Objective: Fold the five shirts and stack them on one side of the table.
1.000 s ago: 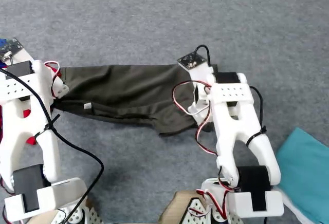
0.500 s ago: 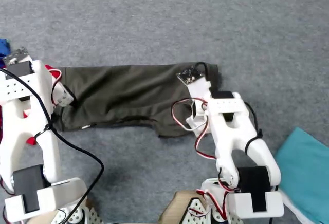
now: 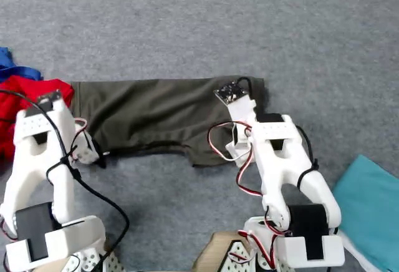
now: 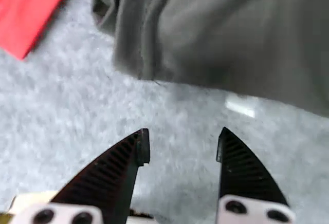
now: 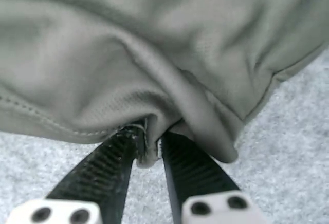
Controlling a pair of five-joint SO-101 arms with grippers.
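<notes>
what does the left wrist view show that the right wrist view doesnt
Left wrist view, not the right: a red shirt off to one corner, a small white tag by the edge of the olive shirt, and the left tool open over the bare grey table, holding nothing. Right wrist view, not the left: the right tool shut on a pinched fold of the olive shirt. Both: the olive shirt lying on the grey table.

high: overhead, looking down on table (image 3: 187,29) | 2 wrists: close; facing down | shared: olive shirt (image 3: 156,113)
</notes>
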